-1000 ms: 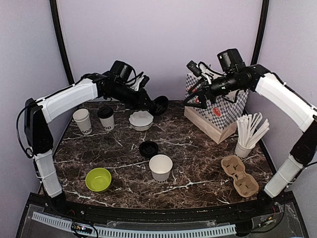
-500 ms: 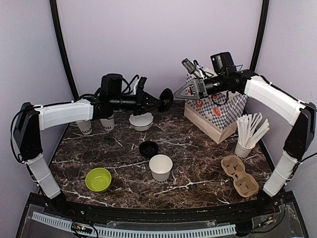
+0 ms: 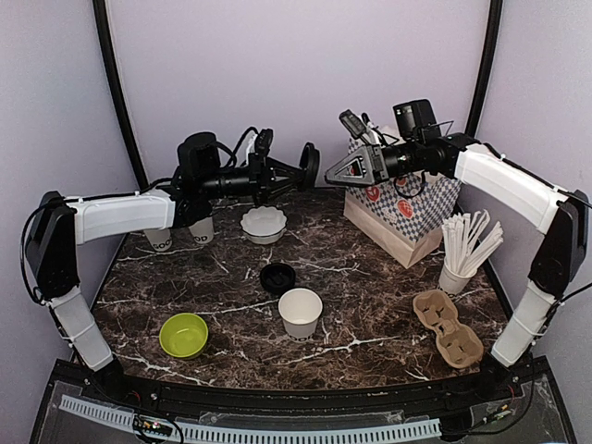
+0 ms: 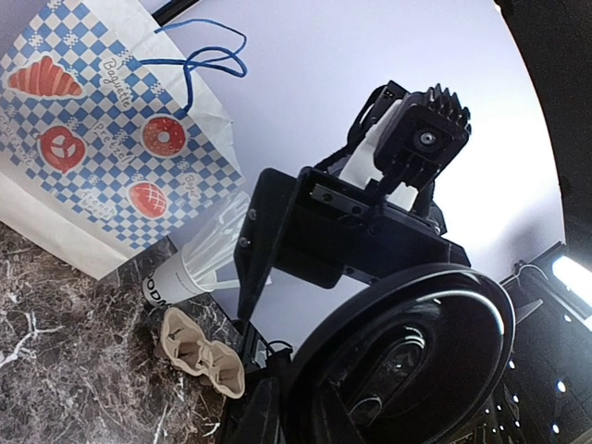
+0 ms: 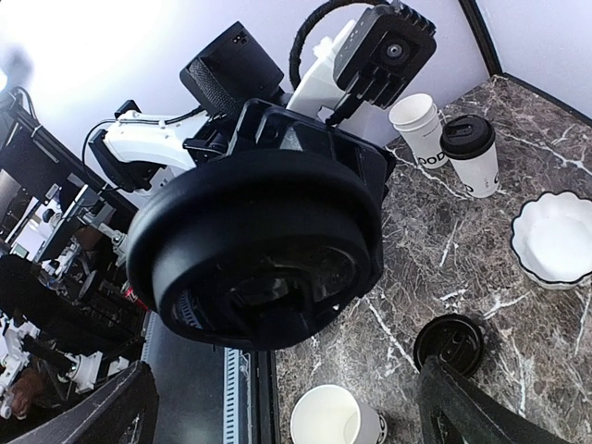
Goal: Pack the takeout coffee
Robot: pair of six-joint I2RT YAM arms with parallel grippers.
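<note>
I held the left gripper (image 3: 298,172) raised over the table's (image 3: 370,277) 12 o'clock edge, its jaws clamped on a black lid (image 3: 312,166) turned on edge. The right gripper (image 3: 333,173) faced it from 3 o'clock, just beside it, jaws wide apart. A lidded cup (image 3: 198,222) stood at the table's 10 o'clock. An open cup (image 3: 301,312) stood near centre, with a second lid (image 3: 277,277) at its 11 o'clock

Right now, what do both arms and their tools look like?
The left arm and right arm have white shells over black joints, with black cables looped at the wrists. Each carries a black ribbed camera box. The left tool and right tool are black, with angular tapered fingers.
</note>
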